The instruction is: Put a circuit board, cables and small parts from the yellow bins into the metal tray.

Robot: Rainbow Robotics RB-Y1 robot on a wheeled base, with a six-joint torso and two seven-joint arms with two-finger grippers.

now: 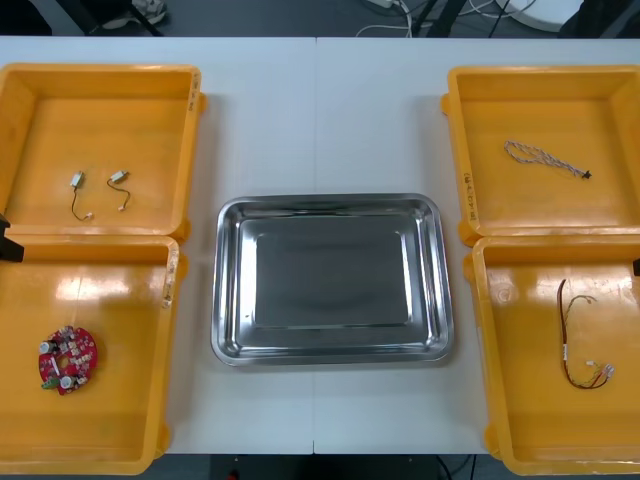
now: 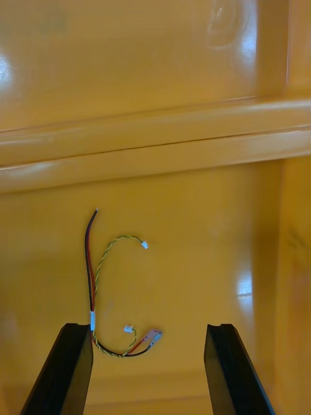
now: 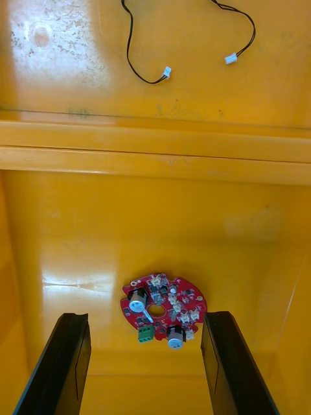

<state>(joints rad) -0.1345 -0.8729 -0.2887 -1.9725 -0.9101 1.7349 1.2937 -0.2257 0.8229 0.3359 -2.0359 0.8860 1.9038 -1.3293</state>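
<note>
metal tray (image 1: 228, 280): bare and shiny inside, lying flat, long side across the table. far-left yellow bin (image 1: 100, 110), off the tray's far-left corner: two small metal parts (image 1: 75, 181) side by side, not touching, each trailing a curled black cable (image 1: 74, 205) with a white plug. near-left yellow bin (image 1: 110, 420), beside the tray's near-left corner: round red circuit board (image 1: 68, 359), flat, components up, about midway between the left and right walls. far-right yellow bin (image 1: 540, 100): twisted blue and white cable (image 1: 545, 160), loosely stretched out, dark end away from the tray. near-right yellow bin (image 1: 520, 400): red and yellow cable (image 1: 564, 345), hook-shaped, white plugs on its ends.
</note>
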